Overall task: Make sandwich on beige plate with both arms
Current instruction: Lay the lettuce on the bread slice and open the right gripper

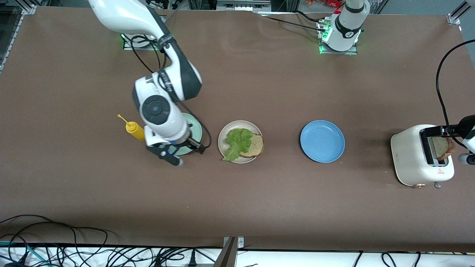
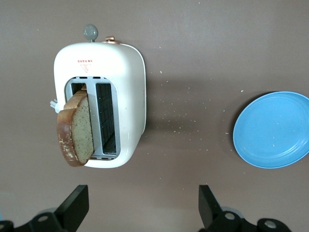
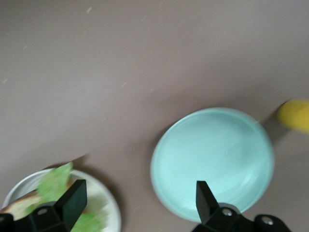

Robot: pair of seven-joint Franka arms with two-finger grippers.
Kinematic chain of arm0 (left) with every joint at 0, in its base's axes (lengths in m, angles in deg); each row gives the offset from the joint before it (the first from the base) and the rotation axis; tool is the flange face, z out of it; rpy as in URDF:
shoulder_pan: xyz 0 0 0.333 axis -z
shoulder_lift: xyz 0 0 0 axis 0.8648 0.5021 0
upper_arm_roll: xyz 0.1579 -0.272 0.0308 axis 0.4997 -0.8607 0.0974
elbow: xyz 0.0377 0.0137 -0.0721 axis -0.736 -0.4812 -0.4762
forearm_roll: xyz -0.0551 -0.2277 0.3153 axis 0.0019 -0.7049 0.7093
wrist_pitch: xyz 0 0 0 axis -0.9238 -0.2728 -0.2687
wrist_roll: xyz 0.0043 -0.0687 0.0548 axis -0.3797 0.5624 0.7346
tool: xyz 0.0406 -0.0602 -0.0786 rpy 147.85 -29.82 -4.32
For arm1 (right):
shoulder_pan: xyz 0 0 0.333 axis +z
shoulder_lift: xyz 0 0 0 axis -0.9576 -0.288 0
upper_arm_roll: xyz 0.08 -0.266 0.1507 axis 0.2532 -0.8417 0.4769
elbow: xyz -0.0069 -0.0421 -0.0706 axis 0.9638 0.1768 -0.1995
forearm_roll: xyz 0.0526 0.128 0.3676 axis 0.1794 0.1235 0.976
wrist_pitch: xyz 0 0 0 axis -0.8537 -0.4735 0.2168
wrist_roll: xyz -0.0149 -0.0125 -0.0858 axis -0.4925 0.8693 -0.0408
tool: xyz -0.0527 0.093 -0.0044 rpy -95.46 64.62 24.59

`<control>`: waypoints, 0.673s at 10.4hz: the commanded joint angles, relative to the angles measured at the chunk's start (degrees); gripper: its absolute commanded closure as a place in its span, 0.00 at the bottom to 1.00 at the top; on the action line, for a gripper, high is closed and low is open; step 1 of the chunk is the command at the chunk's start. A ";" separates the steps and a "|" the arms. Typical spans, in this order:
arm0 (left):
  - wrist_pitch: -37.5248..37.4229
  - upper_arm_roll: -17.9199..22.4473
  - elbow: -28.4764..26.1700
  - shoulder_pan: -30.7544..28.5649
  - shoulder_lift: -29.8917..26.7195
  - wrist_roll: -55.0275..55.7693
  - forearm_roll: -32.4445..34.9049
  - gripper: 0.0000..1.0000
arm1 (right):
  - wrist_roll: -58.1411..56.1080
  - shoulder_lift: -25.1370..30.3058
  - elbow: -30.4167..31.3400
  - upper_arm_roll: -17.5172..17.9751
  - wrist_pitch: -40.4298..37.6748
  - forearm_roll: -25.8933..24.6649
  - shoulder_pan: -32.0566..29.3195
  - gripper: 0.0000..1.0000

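While the brown counter (image 1: 259, 207) fills nearly the whole front view, the beige plate (image 1: 223, 138) sits a little left of the frame's centre, carrying one bread slice (image 1: 255, 145) and a ruffled lettuce leaf (image 1: 236, 142) that lies over most of that slice and hangs slightly past the plate's lower rim. In the right wrist view, a corner of this plate (image 3: 113, 212) with the green leaf (image 3: 55, 181) shows at the lower left of the frame.

Just beside it, toward the right arm's end of the counter, is the mint-green plate (image 1: 196, 128), partly covered in the front view by the right arm. The right gripper (image 1: 174, 154) hangs over this plate's nearer edge with its jaws spread apart and holding nothing; in the right wrist view the mint-green plate (image 3: 212, 159) lies bare beyond the right-hand black finger. A yellow squeeze bottle (image 1: 134, 129) stands just beside the mint-green plate, toward the right arm's end.

Right of centre in the front view lies the blue plate (image 1: 322, 141), bare. At the right edge stands a white toaster (image 1: 410, 155) with the second bread slice (image 1: 443, 147) leaning out of one slot. The left gripper (image 2: 142, 205) hovers over the toaster, jaws wide and released, well clear of the slice (image 2: 76, 129), which tilts out of the slot at the left of the left wrist frame, with the blue plate (image 2: 273, 130) at its right edge.
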 commanded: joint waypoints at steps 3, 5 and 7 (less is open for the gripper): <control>0.20 -0.42 -0.03 0.14 -0.40 -0.78 1.57 0.00 | -28.75 4.81 3.62 -11.69 -11.31 -0.05 0.17 0.00; 0.20 -0.42 -0.12 0.14 -0.40 -0.78 1.48 0.00 | -38.08 9.55 9.32 -15.48 -11.49 0.04 0.17 0.00; 0.20 -0.42 -0.12 0.14 -0.32 -0.78 1.48 0.00 | -47.13 16.57 18.70 -18.65 -10.19 -0.05 0.17 0.00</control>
